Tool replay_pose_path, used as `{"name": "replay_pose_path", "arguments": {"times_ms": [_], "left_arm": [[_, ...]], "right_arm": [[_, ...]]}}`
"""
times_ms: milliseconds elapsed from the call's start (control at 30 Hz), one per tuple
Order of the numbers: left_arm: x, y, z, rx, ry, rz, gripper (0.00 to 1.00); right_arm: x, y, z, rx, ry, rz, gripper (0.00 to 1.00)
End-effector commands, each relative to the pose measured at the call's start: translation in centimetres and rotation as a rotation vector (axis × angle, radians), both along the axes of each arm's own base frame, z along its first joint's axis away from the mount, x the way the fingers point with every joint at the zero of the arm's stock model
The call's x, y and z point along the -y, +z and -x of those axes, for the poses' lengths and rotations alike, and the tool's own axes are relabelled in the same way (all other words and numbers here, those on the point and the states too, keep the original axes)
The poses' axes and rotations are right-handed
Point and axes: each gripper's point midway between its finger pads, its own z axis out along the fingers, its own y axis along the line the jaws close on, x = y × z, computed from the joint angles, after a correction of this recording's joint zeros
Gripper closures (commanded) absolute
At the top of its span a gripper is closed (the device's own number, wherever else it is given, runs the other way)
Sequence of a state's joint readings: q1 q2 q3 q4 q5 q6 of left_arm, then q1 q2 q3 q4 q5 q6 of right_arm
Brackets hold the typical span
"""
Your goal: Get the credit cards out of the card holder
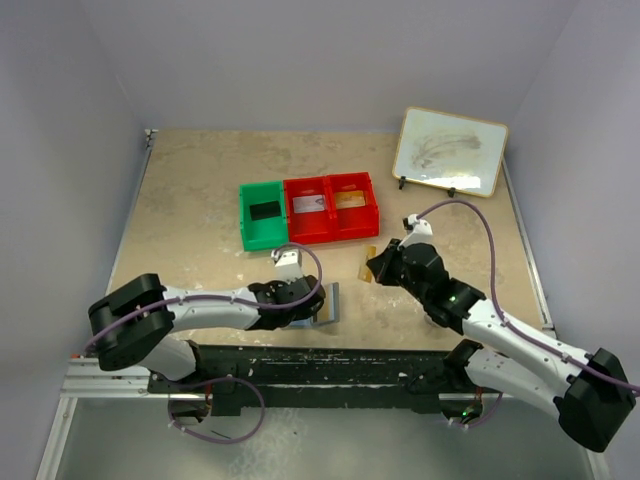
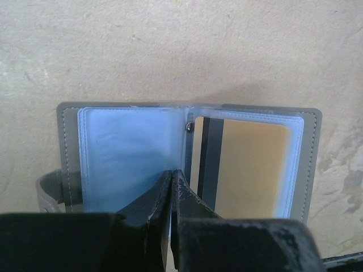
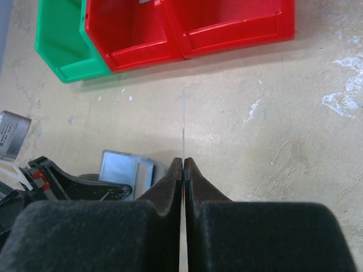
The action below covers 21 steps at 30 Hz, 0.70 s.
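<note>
Currently right gripper [image 3: 183, 163] clamped on gold credit card [image 3: 183, 122], left gripper [image 2: 172, 175] closed on open card holder [image 2: 68, 147], red bins [image 1: 330, 236] at its 12 o'clock

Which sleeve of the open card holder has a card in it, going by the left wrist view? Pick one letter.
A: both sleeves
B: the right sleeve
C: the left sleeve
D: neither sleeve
B: the gold card with a dark stripe shows through the right clear sleeve of the card holder, while the left sleeve looks empty.
</note>
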State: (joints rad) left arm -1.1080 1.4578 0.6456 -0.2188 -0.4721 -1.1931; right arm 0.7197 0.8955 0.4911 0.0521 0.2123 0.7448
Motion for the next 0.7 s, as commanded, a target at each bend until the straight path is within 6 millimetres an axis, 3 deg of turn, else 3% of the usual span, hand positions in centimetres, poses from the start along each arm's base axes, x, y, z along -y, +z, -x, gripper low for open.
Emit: {"name": "replay_pose_path", "arguments": {"times_ms": [0, 233, 333, 400, 533, 667], "left_arm": [[-3.0, -0.2, 0.8, -0.024, -0.018, -0.159, 1.00], [0.3, 4.8, -0.5, 0.065, -0.059, 0.006, 0.91], [0.5, 5.8, -0.7, 0.085, -0.058, 0.033, 0.88], [0.9, 6.3, -0.5, 0.095, -0.082, 0.062, 0.81], [-0.8, 7.6, -0.7, 0.142, -0.068, 0.054, 0.63], [-3.7, 10.2, -1.9, 0.218, 0.006, 0.085, 0.53]], "right_arm": [[0.0, 2.6, -1.4, 0.068, -0.023, 0.022, 1.00], [0.6, 4.0, -3.1, 0.135, -0.030, 0.134, 1.00], [0.3, 4.5, -3.3, 0.168, -0.004, 0.151, 1.00], [-0.1, 4.9, -3.4, 0.195, 0.028, 0.155, 1.00], [-0.2, 5.5, -3.9, 0.249, 0.057, 0.198, 1.00], [0.1, 6.3, -5.0, 0.313, 0.073, 0.270, 1.00]]}}
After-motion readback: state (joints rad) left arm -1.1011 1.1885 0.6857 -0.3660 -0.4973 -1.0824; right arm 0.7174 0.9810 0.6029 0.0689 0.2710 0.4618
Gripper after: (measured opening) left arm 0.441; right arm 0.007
